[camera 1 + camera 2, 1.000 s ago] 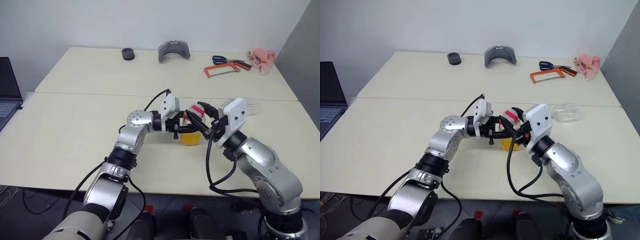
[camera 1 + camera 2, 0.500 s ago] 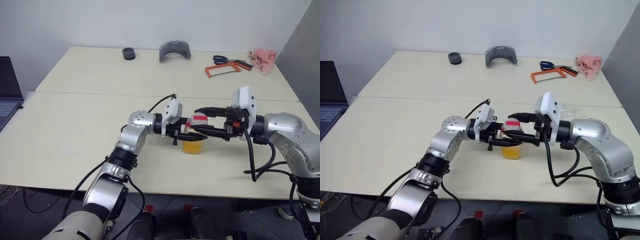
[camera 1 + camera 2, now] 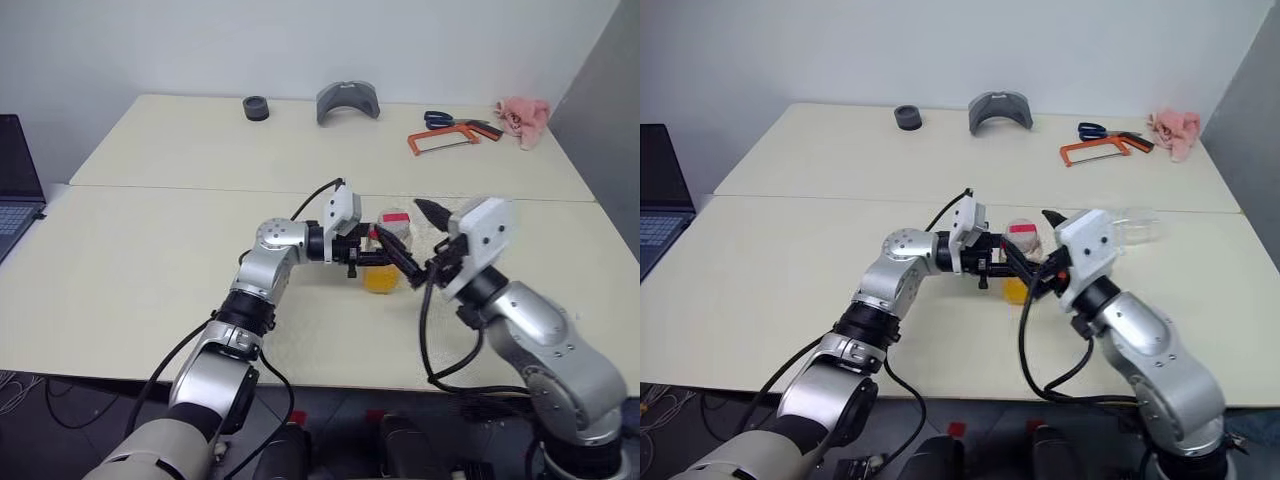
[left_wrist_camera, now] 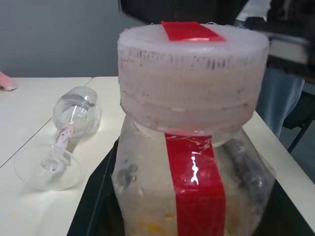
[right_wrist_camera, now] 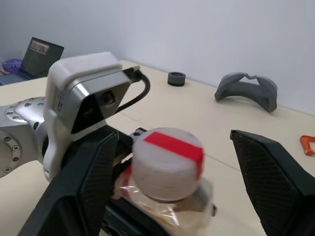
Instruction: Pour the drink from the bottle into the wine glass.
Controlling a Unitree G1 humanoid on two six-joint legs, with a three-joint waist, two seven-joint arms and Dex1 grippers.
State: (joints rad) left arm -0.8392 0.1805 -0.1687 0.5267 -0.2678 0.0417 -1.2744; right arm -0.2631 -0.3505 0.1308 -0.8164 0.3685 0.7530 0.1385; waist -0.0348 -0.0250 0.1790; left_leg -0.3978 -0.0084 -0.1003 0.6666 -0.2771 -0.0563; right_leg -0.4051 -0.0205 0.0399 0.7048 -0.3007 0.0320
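Two cream tables [image 3: 150,260] butted together carry everything; a laptop [image 3: 18,190] is cut off at the left edge, only its corner showing. Left gripper [image 3: 375,252] reaches in level from the left and is clamped narrow on the bottle [image 3: 385,262], which stands upright near the middle of the near table; its fingers are largely hidden behind the bottle body and appear in the left wrist view only as dark shapes sticking out on both sides of it. Right gripper [image 5: 172,177] has its two black fingers spread wide, one on each side of the cap [image 5: 168,162], not touching it. The drink [image 3: 381,278] shows as an orange-yellow band low in the bottle; the level is hard to make out through the cloudy wall. Red label strip [image 4: 194,191] runs up the body and over the cap; no writing legible on it. Wine glass [image 4: 64,140] lies on its side on the table beyond the bottle, empty; in the head views it is half hidden behind the right gripper. On the far table: grey curved piece [image 3: 348,101], orange-framed hacksaw [image 3: 445,140], pink cloth [image 3: 525,118], blue-handled scissors [image 3: 445,120], black ring [image 3: 256,107].
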